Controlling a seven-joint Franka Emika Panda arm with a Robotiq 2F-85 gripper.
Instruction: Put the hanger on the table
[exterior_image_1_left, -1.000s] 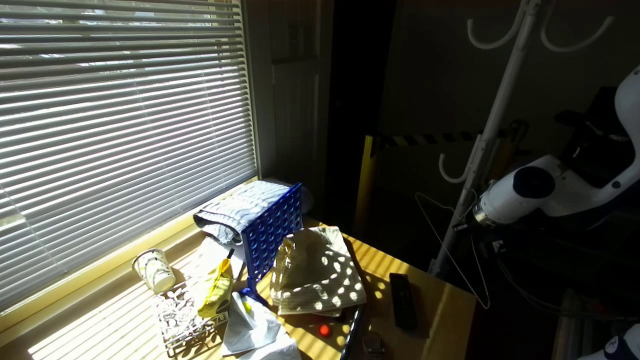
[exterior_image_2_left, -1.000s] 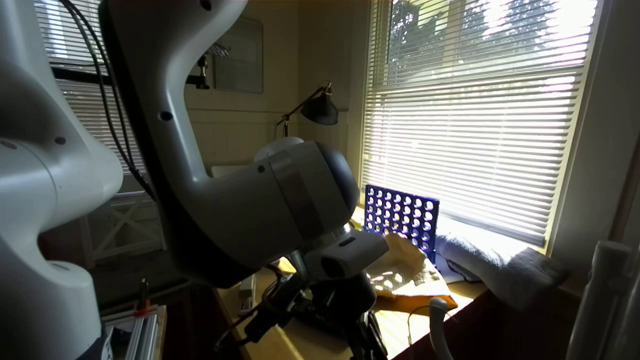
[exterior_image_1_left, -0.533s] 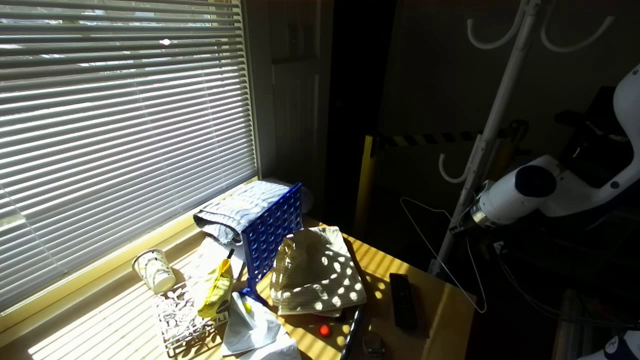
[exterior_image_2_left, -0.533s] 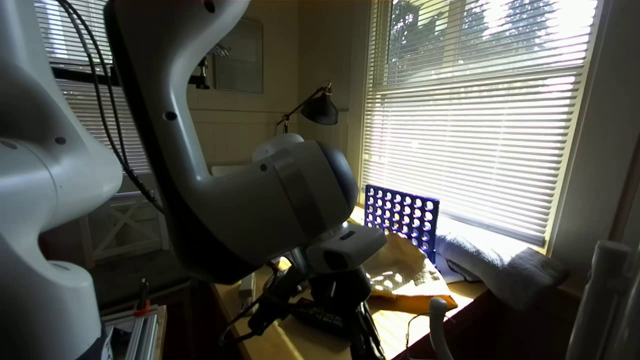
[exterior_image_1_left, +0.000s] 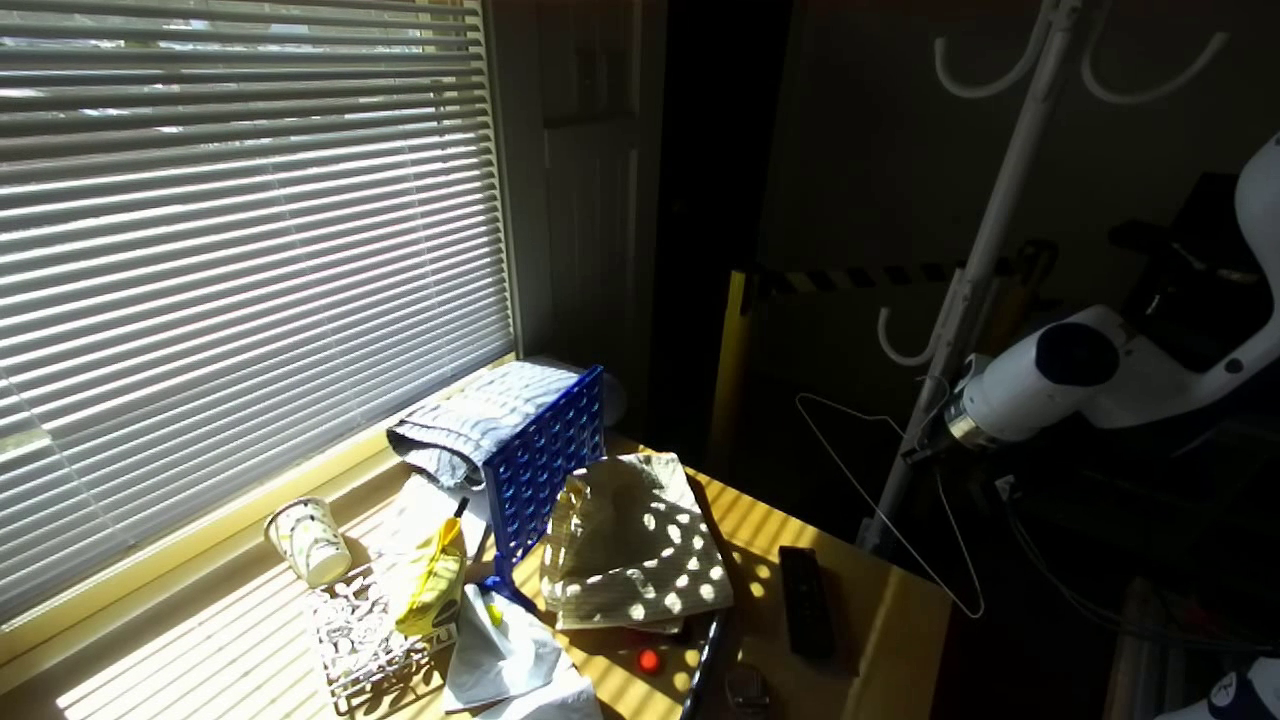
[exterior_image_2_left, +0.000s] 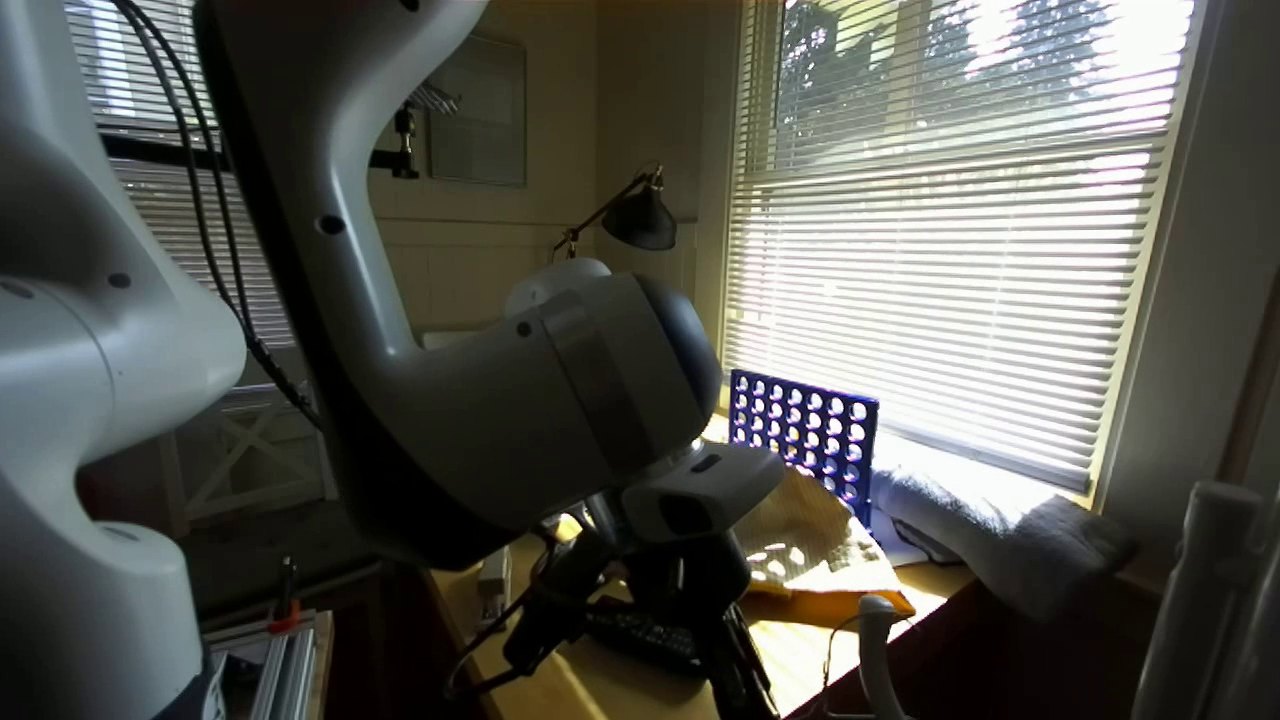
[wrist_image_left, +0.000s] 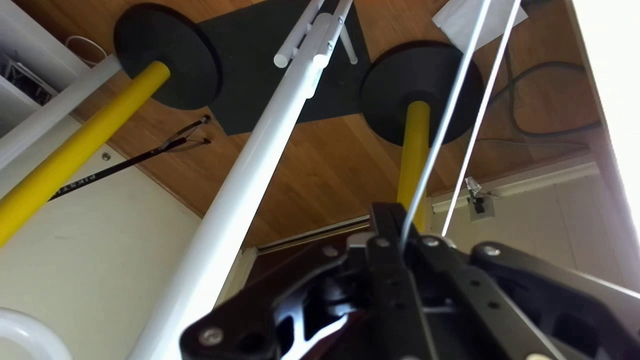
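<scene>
The hanger is a thin white wire triangle (exterior_image_1_left: 866, 497) hanging in the air to the right of the table, in front of the coat rack. My gripper (exterior_image_1_left: 914, 454) is shut on its upper part. In the wrist view the fingertips (wrist_image_left: 388, 212) are together, with the hanger wire (wrist_image_left: 452, 102) running out from between the fingers. In an exterior view the gripper (exterior_image_2_left: 740, 690) is dark and mostly hidden behind the arm. The table (exterior_image_1_left: 900, 620) has a yellow-tan wooden top with striped sunlight; its squared edge lies left of and below the hanger. It also shows in an exterior view (exterior_image_2_left: 560, 685).
The white coat rack (exterior_image_1_left: 1000, 200) with curved hooks stands right behind the hanger; its pole (wrist_image_left: 240, 190) is left in the wrist view. The table holds a blue rack (exterior_image_1_left: 550, 475), a brown bag (exterior_image_1_left: 640, 540), a black remote (exterior_image_1_left: 806, 600) and a cup (exterior_image_1_left: 305, 540).
The gripper first moved slightly left and down in an exterior view, then slightly back right. The hanger went with it, and its lower corner swung right in the last half second.
</scene>
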